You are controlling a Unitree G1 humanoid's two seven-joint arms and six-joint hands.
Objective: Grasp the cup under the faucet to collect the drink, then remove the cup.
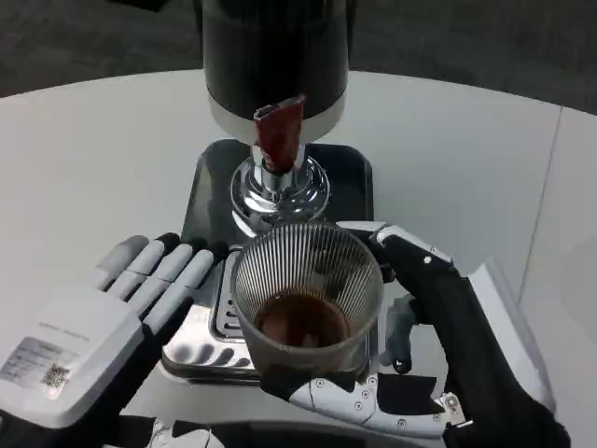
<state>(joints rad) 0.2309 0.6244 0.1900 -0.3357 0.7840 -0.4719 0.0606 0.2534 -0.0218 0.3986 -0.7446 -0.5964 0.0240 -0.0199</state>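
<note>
Nearest you, at the bottom of the head view, the right hand (410, 373) is wrapped around the cup (306, 297): one white-and-black finger curls under its near base, and a dark finger runs up its right side to the rim. So this hand has the cup in a closed grasp, with the glass seated between those fingers rather than beside them. Your left hand (112, 308) lies flat on the near left, fingers straight and close together, tips reaching toward the cup's left wall and just beside it; whether they touch the glass you cannot tell. It holds nothing.

Treat the cup as stiff, brittle and slick. It looks like clear ribbed glass, and the ribs should give the fingers some bite, but a hard squeeze gains you nothing. A shallow pool of brown drink (303, 317) sits in the bottom, so it will carry more weight than an empty cup and will slop if tipped. Judge the best hold to be low to mid wall, with support under the base, well below the open rim.

Beyond the fingers, the cup is held above the silver drip grate (201, 341) of the black tray (210, 182), upright. Farther back, the red faucet (278, 131) hangs from the dark dispenser (275, 56) over its chrome foot (280, 191), behind the cup's far rim rather than over its centre. All of it but the cup rests on the white table (93, 159).
</note>
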